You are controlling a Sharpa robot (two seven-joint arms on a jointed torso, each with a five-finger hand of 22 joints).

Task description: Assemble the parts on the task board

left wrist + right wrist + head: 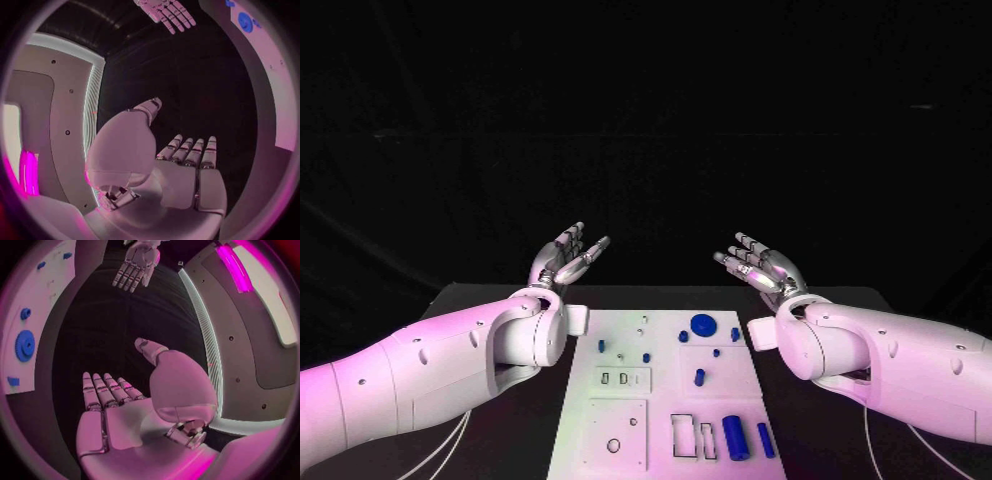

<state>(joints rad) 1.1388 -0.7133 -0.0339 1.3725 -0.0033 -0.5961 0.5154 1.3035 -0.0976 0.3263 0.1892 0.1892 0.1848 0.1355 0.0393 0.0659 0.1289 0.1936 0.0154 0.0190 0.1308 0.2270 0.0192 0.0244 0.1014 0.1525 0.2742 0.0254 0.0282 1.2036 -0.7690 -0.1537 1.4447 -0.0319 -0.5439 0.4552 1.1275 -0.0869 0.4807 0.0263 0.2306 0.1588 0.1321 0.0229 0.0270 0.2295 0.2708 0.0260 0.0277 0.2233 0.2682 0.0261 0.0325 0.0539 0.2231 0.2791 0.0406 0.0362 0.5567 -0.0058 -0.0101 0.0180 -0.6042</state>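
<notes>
Head view: task board (661, 400) between raised hands.

The table (488, 300) is seen as black. The task board (661, 400) is white, marked with small dark holes and dark-outlined rectangular slots. The parts on it are blue: a round disc (704, 324), small pegs (700, 377) and two cylinders (734, 438) near the closer end. Both arms are white; the left hand (570, 256) and right hand (762, 263) are silver.
</notes>
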